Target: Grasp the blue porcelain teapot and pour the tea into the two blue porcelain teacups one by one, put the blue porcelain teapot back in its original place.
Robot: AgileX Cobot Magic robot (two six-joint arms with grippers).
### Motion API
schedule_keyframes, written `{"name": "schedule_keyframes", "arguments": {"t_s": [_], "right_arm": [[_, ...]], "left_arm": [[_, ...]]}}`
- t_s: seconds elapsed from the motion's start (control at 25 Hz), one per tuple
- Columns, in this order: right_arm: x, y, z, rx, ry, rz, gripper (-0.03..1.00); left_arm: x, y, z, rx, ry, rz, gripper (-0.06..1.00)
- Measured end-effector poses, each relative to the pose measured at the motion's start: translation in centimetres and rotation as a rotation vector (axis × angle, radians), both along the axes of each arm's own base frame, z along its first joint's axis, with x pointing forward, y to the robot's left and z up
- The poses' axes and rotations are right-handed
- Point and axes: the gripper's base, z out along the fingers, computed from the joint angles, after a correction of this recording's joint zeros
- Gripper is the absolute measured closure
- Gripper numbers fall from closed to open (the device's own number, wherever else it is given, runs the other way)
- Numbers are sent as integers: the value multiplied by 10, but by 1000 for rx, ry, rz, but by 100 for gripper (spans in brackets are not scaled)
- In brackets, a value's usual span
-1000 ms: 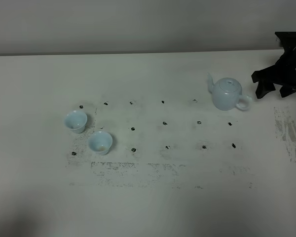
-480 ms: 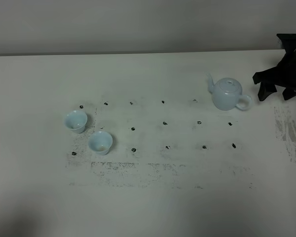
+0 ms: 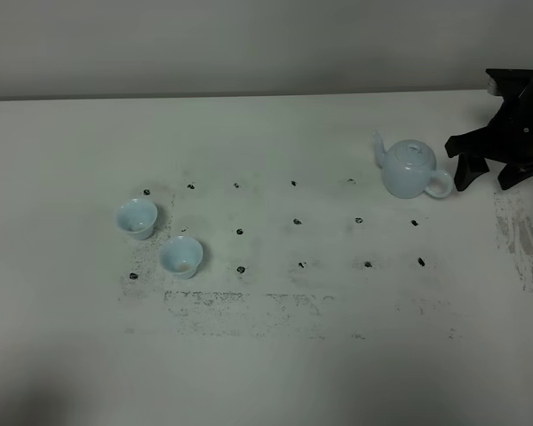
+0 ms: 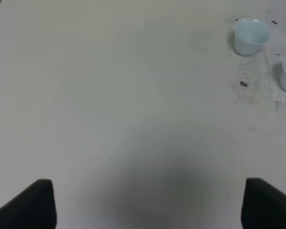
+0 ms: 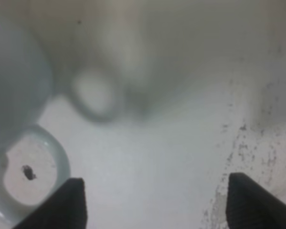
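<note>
Looks like a robot lab test bench: bare white table (image 3: 62, 142) with a grid of black dots (image 3: 297, 221) and scuffed smudges (image 3: 240, 306) across its middle, plain grey wall (image 3: 249, 44) behind the table.

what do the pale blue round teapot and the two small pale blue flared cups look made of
Pale blue round teapot: probably glazed porcelain or a similar ceramic. It looks smooth and glossy, with a lighter sheen on lid and belly. Two small pale blue flared cups: seemingly the same glazed ceramic, given the matching colour and sheen. Looks alone cannot rule out glass or plastic.
</note>
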Motion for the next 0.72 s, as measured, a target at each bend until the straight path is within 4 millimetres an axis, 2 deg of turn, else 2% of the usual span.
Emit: {"name": "schedule_keyframes", "arguments": {"t_s": [0.12, 0.24, 0.4, 0.48, 0.52, 0.72], "right_arm": [[-2, -6, 8, -26, -5, -18, 38], [-9, -12, 27, -38, 2, -32, 38], [-34, -9, 50, -28, -19, -41, 38], [-50, -6, 52, -26, -55, -51, 38], [-52, -5, 53, -26, -99, -60, 38], [-38, -8, 46, -34, -215, -89, 38]], "left_arm": [[0, 0, 0, 0, 0, 0, 19], [0, 0, 0, 0, 0, 0, 19], [0, 0, 0, 0, 0, 0, 19], [0, 0, 0, 0, 0, 0, 19], [0, 0, 0, 0, 0, 0, 19], [0, 0, 0, 0, 0, 0, 19]]}}
